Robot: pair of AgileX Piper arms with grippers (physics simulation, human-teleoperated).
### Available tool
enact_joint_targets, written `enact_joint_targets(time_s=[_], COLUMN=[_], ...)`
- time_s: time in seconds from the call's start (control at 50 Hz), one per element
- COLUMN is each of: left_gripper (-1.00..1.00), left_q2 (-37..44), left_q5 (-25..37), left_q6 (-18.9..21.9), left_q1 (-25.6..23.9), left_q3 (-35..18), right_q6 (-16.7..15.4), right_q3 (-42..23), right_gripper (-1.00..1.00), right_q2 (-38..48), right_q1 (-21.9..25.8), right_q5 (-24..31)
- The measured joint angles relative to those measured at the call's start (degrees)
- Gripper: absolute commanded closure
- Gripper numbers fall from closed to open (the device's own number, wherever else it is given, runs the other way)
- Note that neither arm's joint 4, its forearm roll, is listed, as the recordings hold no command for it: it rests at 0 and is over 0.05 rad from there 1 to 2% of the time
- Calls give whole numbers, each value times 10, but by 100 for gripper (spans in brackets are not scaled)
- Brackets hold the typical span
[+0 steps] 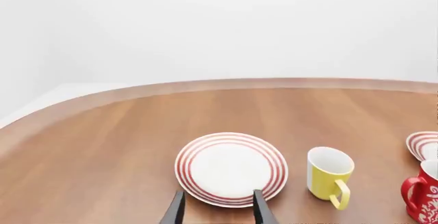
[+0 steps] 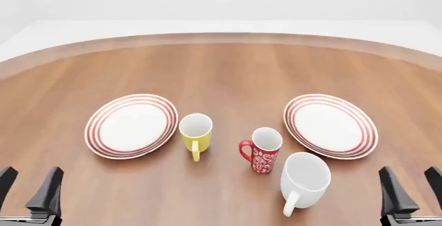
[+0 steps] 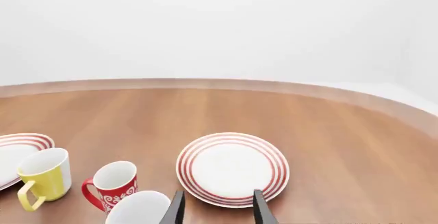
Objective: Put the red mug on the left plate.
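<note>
Front overhead; wrists low, sharing the mugs (image 2: 262, 151).

The table (image 2: 228, 71) looks like smooth brown wood with straight grain and a soft satin sheen. The left plate (image 2: 131, 125), the other plate (image 2: 330, 125), the red mug (image 2: 261, 150), the yellow mug (image 2: 195, 133) and the white mug (image 2: 304, 180) all look like smooth glazed ceramic. Both claws, left (image 2: 28, 191) and right (image 2: 413, 190), have dark, matt fingers like plastic.

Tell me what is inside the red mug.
Nothing shows inside the red mug: the front view looks down through its open rim onto a white inner wall. The very bottom is out of sight behind the near rim, so I cannot vouch for it.
</note>
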State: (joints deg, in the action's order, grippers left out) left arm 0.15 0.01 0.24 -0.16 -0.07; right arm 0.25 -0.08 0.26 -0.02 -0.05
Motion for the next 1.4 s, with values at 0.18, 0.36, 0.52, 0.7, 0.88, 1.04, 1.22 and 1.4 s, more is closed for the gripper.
enact_joint_targets(time_s=[0.18,0.36,0.52,0.7,0.88,1.04,1.22,1.4], left_gripper=[-100,-100,-100,-100,-100,-100,-100,-100], left_q2=[0,0,-1,11,69,131,201,263], left_q5=[4,8,43,69,58,55,49,50], left_q6=[1,15,3,15,28,56,92,119], left_q1=[-2,-5,-27,-50,-69,-91,-117,-143], left_q3=[-2,-18,-77,-150,-225,-297,-372,-428], right_q6=[3,4,5,5,5,5,5,5], right_q3=[-1,-1,-2,-2,-2,-2,-2,-2], right_gripper=[-100,-100,-100,-100,-100,-100,-100,-100], right_q2=[1,1,1,0,1,3,6,8], right_q1=[0,0,0,1,1,1,1,1], right_q5=[1,2,3,4,3,1,-2,-3])
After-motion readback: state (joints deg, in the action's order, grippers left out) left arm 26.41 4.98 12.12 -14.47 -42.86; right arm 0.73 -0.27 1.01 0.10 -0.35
